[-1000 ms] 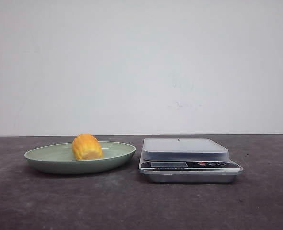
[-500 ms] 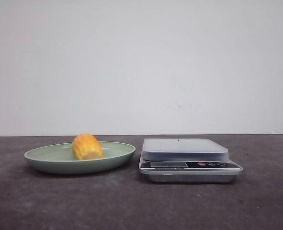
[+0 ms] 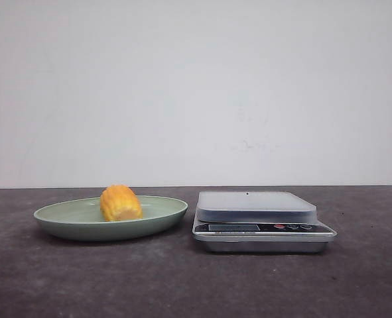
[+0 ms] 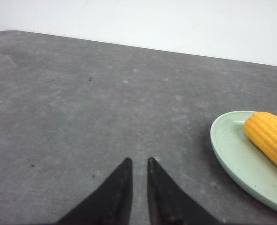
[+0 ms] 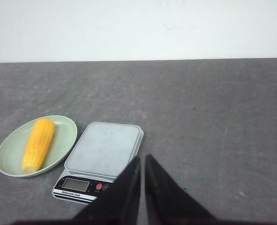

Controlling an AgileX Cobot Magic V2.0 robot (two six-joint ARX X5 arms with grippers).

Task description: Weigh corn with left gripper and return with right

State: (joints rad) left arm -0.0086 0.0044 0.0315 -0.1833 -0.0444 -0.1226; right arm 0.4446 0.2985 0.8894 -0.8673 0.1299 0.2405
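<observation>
Dark grey worktop: corn lies in a green plate at nine o'clock of the scale. Left tool and right tool nearly closed, empty. Risk: the round cob rolling off the tips when gripped later. Only the right wrist view shows its full length.

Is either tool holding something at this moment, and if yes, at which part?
Nothing is held. The left tool and right tool are nearly closed on empty air; the corn lies untouched on the green plate.
</observation>
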